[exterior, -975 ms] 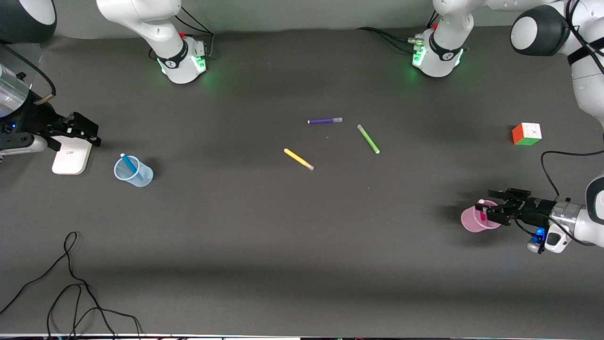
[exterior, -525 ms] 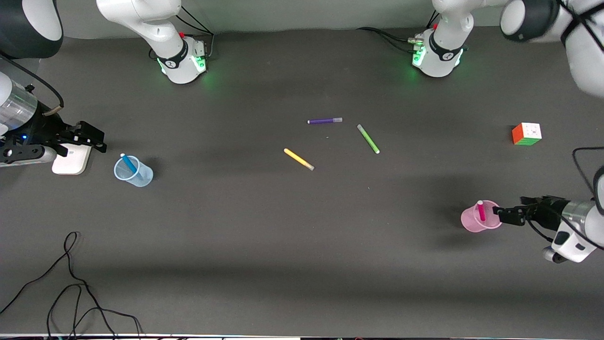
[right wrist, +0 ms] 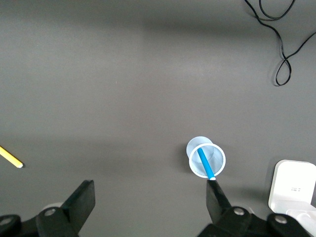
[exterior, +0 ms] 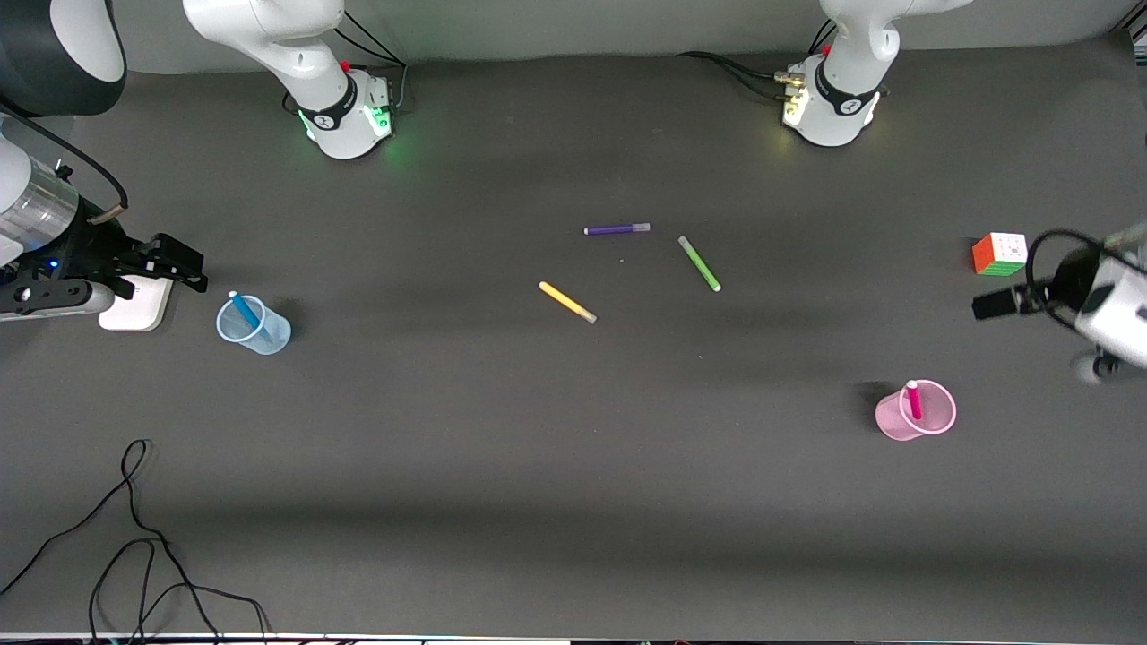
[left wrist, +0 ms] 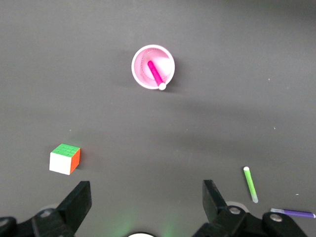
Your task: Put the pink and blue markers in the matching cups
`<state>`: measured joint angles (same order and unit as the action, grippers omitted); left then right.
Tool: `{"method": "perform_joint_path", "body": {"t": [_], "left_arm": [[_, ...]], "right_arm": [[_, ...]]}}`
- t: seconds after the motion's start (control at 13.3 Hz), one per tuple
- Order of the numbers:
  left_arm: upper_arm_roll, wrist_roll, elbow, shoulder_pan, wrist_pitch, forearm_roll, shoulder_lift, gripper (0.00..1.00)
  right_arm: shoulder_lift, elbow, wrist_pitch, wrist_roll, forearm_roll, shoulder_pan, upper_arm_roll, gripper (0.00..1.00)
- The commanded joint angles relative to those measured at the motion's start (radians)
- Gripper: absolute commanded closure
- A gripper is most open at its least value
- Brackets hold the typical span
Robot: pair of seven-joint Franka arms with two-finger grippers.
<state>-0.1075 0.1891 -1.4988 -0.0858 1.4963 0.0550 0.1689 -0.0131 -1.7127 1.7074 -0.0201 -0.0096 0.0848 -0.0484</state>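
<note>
step: both placements look done. We judge the task at its tail end, arms clearing off.
pink marker: stands in the pink cup, leaning on the rim, cap up. Wrist view agrees: pink marker inside pink cup.
blue marker: sits tilted in the blue cup, toward the right arm's end of the table. Right wrist view shows the same, blue marker in blue cup.
left pincer: up in the air beside the colour cube, well apart from the pink cup. Fingers spread apart in the left wrist view, holding nothing.
right pincer: over the edge of the white pad, near the blue cup. Fingers spread apart, nothing between them.
leftovers: purple pen, green pen, yellow pen lie mid-table, not ours to move.
next move: we'd say none on the markers; just retract both arms without clipping the cups.
diff vs earlier: a second ago the left pincer was right at the pink cup, around the marker; now it is off the cup and up toward the cube. Right pincer has drifted slightly toward the blue cup. Cups, markers and spare pens unchanged.
</note>
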Motion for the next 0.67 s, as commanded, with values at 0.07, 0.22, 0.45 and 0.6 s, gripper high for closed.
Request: {"method": "perform_joint_path", "body": {"t": [0.07, 0.22, 0.45, 0.6], "left_arm": [[0.006, -0.022, -0.169, -0.002, 0.082, 0.013, -0.143, 0.0], [0.005, -0.023, -0.19, 0.006, 0.084, 0.011, -0.182, 0.0], [0.006, -0.014, -0.298, 0.008, 0.197, 0.008, -0.241, 0.0], [0.006, -0.014, -0.264, 0.005, 0.179, -0.003, -0.239, 0.0]], "right_arm": [[0.019, 0.03, -0.011, 0.026, 0.007, 0.004, 0.001, 0.0], [0.025, 0.031, -0.011, 0.026, 0.007, 0.004, 0.001, 0.0], [0.03, 0.03, -0.009, 0.026, 0.013, 0.003, 0.001, 0.0], [0.038, 0.031, -0.009, 0.028, 0.016, 0.003, 0.001, 0.0]]}}
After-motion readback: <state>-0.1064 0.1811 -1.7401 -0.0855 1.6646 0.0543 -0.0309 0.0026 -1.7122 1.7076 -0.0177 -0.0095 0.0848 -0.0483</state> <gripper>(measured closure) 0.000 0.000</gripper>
